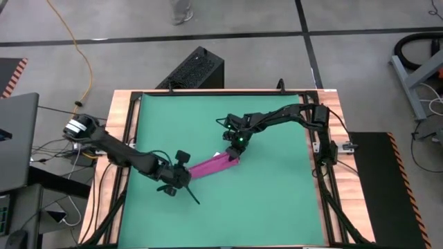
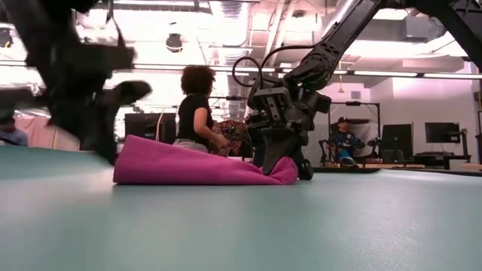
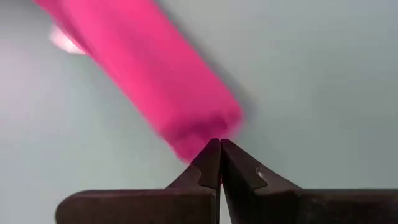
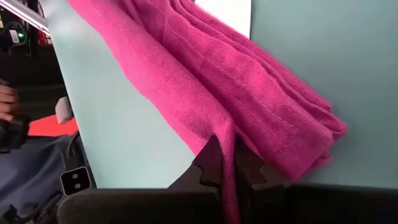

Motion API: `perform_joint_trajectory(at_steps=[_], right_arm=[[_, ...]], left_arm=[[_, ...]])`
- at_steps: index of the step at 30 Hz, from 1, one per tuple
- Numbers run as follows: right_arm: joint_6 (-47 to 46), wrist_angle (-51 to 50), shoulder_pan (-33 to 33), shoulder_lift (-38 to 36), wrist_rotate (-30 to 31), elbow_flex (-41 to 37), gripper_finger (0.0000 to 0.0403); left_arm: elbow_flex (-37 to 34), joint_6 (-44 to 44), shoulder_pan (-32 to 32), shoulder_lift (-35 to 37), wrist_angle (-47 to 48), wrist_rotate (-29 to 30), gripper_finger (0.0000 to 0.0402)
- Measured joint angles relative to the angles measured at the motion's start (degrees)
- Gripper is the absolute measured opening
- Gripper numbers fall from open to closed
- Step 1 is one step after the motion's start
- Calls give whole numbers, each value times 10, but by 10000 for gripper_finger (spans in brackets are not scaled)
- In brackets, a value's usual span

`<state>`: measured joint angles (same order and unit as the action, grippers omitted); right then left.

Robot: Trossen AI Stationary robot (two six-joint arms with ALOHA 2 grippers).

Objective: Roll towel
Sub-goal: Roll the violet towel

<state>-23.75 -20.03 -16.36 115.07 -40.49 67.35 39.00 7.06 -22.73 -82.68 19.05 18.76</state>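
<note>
— What do the arms look like?
— Left arm (image 1: 131, 158) and right arm (image 1: 277, 117): dark, jointed; black cables along the right one.
— Anything else?
— A green light (image 1: 239, 141) near the right wrist; dark, pointed fingers (image 3: 208, 165).

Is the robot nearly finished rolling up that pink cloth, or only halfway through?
It looks well along. Done: the towel already lies as a narrow, layered bundle on the green mat. In hand: the right gripper is shut on a fold at one end, while the left gripper, shut, sits at the opposite end. Left: tightening the loose layers and letting go; I can't tell if it's a true roll.
</note>
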Motion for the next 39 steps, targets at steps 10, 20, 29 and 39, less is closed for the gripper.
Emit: perform_joint_trajectory(at_steps=[10, 20, 29, 39], right_arm=[[2, 1, 3, 0, -2, -1, 21], [3, 2, 5, 0, -9, -1, 21], [-3, 25, 7, 0, -12, -1, 45], [4, 29, 6, -50, 15, -3, 88]], left_arm=[[20, 24, -62, 37, -129, 98, 0], [18, 48, -2, -95, -156, 152, 0], [1, -8, -1, -95, -140, 160, 0], [-53, -73, -8, -95, -192, 147, 0]])
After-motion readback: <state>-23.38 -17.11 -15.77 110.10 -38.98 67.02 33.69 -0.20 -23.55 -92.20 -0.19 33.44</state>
